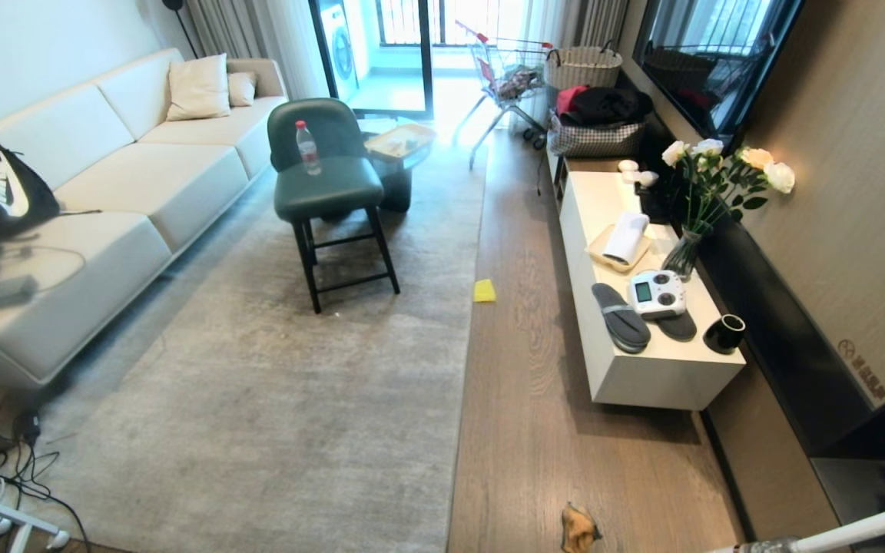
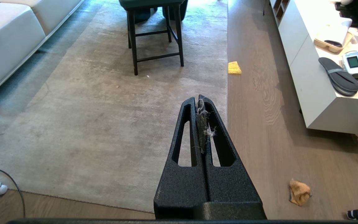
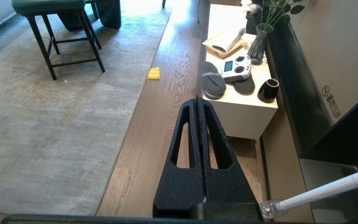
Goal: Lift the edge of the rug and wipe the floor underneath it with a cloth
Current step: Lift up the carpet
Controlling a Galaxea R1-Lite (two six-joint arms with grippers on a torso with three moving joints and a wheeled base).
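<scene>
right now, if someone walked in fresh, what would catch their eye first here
The big pale rug fills the floor's middle, with a dark green chair standing on it and a water bottle on its seat. On the bare wood floor to its right lie a bright yellow square by the rug's edge and a crumpled orange cloth nearer the robot. White roses top the white cabinet.

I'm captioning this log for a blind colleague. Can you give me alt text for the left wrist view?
The left tool, shut with lint caught between its fingers, hangs above a pale rug lying flat beside wood-grain floor. An orange-yellow cloth sits crumpled on the floor near the camera; farther off are a yellow square, a dark chair and a white cabinet.
</scene>
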